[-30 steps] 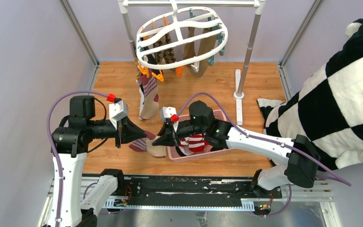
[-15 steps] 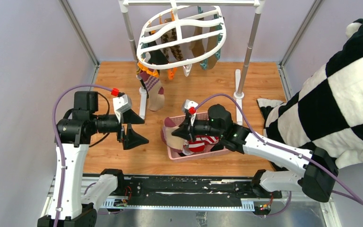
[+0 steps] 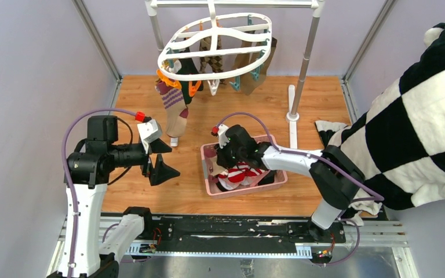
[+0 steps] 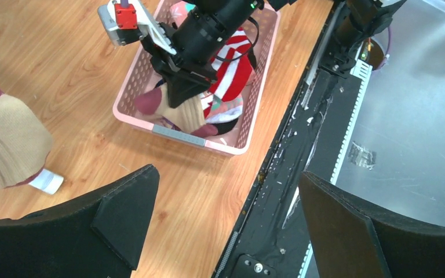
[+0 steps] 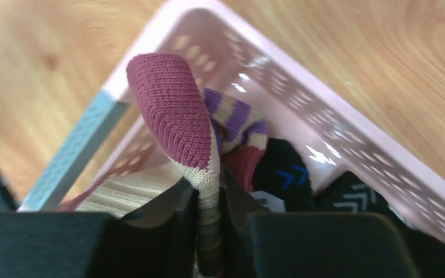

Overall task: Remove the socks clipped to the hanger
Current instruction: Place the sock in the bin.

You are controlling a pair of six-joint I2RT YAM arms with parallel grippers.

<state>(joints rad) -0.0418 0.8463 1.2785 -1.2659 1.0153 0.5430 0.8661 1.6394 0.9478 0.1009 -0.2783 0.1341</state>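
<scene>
Big checked plush cloth [image 3: 417,116] fills the right side, well out of play. At the back, the white oval hanger [image 3: 220,73] hangs tilted from the grey rack [image 3: 308,52]. Under it are the socks [image 3: 174,107], held by orange and teal clips. There's a beige one with purple bands at front left, with brown argyle and olive-brown further in.

Down on the wood floor, the pink basket [image 3: 244,190] holds a pile, a red-and-white striped sock [image 3: 240,172] on top. The right gripper [image 5: 208,202] is low over the basket's left end, jaws pinched narrow on a beige ribbed sock [image 5: 174,116] with a maroon toe. Whether that sock touches the pile, I can't quite tell. The left gripper [image 4: 226,174] hovers beside the basket, spread wide, nothing in it.

These are light, limp knits. I'd expect them to stretch before a clip lets go, so take the next one high, just below its clip, not by the dangling toe.
</scene>
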